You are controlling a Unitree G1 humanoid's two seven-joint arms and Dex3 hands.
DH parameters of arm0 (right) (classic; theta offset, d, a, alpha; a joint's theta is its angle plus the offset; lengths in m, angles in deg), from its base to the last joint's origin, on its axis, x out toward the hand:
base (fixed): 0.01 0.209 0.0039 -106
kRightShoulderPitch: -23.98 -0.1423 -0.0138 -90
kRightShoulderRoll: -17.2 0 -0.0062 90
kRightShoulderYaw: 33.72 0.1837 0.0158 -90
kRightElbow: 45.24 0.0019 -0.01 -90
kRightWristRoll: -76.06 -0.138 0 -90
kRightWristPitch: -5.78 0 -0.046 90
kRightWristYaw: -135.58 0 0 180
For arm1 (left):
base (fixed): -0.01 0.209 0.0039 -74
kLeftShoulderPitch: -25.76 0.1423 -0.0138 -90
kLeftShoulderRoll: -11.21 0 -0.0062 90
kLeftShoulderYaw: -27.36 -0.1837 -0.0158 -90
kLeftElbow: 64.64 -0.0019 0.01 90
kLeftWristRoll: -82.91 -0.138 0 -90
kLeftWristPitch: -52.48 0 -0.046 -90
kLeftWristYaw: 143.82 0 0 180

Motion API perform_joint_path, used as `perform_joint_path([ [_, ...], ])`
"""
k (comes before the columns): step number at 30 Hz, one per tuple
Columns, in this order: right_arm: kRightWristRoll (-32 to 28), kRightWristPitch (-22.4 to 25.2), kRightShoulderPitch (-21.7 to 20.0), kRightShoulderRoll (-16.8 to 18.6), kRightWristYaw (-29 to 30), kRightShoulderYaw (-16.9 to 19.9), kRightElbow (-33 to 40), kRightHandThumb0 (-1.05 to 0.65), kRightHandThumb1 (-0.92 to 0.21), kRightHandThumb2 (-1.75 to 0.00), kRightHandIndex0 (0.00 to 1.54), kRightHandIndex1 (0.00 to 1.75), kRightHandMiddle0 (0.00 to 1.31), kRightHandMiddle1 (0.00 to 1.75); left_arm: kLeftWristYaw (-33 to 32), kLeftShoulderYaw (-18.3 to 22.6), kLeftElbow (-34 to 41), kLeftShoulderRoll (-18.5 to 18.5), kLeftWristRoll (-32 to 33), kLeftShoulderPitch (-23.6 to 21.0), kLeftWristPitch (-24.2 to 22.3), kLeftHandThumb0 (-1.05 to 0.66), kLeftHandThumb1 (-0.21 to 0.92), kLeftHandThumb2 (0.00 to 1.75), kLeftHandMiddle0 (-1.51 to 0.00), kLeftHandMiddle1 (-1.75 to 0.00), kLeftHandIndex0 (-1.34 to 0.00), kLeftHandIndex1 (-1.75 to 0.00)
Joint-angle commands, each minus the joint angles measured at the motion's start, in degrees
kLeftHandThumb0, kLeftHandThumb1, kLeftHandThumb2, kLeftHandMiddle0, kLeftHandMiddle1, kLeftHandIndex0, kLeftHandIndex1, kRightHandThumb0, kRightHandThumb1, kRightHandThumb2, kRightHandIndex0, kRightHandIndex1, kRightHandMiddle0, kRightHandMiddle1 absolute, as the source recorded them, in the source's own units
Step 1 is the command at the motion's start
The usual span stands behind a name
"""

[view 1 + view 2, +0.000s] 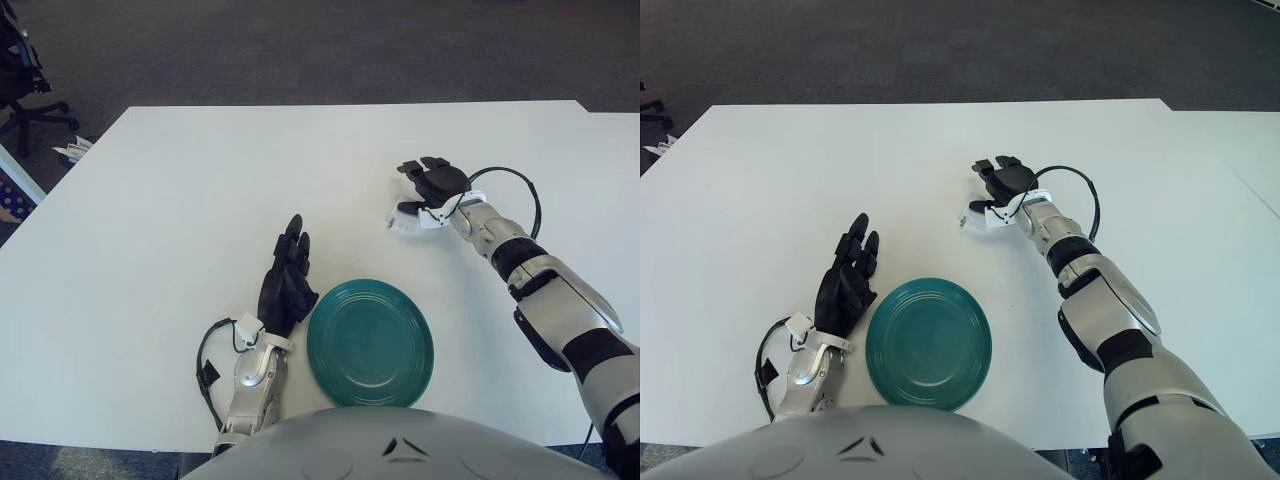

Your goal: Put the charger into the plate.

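Reaching past the green plate [371,342], your right hand [433,187] sits over the white charger [408,219] on the desk [180,200], whether it grips, you cannot tell; your left hand [287,280] lies open just left of the plate.

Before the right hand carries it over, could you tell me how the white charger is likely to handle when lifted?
The charger is small and blocky under the right hand, so probably rigid and light. Its white casing looks smooth, so it may slip. The green plate is shallow, so a dropped charger might slide. The left hand shows left of the plate.
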Motion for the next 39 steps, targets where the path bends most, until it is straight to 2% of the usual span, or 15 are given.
perform_joint_path([
  [1, 2.63, -0.92, 4.47, -0.19, -3.13, -3.2, -2.84, -0.87, -0.92, -0.68, 0.16, 0.01, 0.0, 0.5, 0.31, -0.82, -3.26, -3.24, 1.04, 1.89, -1.69, -1.03, 0.92, 1.13, -0.01, 0.0, 0.0, -0.26],
  [11, 3.26, -2.75, 4.98, -2.65, -3.7, -6.07, -2.21, -0.89, -0.92, -0.77, 0.16, 0.0, 0.0, 0.5, -2.01, -1.61, -2.33, -3.65, -1.14, 2.31, -1.89, -1.05, 0.92, 1.11, 0.0, 0.0, 0.0, -0.21],
  [23, 1.62, -1.27, 5.31, -2.93, -3.66, -5.27, -1.8, -0.9, -0.92, -0.76, 0.15, 0.0, 0.0, 0.43, -3.5, -2.19, -2.48, -3.64, -2.36, 1.71, -2.48, -1.04, 0.92, 1.11, -0.02, -0.01, 0.0, -0.26],
  [27, -0.39, -0.78, 5.16, -3.33, -6.56, -3.41, 3.11, -0.92, -0.92, -0.77, 0.14, 0.0, 0.0, 0.44, -3.69, -2.12, -2.92, -3.95, -2.23, 1.44, -2.43, -1.03, 0.92, 1.11, -0.02, 0.0, 0.0, -0.26],
  [34, -3.07, 0.3, 7.01, -7.22, -11.65, 0.87, 16.32, -0.95, -0.92, -0.76, 0.16, 0.01, 0.0, 0.49, -4.02, -1.92, -3.39, -4.38, -1.48, 0.98, -2.24, -1.02, 0.92, 1.11, -0.02, 0.0, 0.0, -0.29],
  [39, -3.33, 0.84, 7.05, -7.64, -13.23, 3.09, 19.74, -0.95, -0.92, -0.75, 0.18, 0.01, 0.0, 0.54, -3.98, -1.7, -3.97, -4.54, -0.67, 0.64, -2.17, -1.01, 0.92, 1.11, -0.02, 0.0, 0.0, -0.32],
])
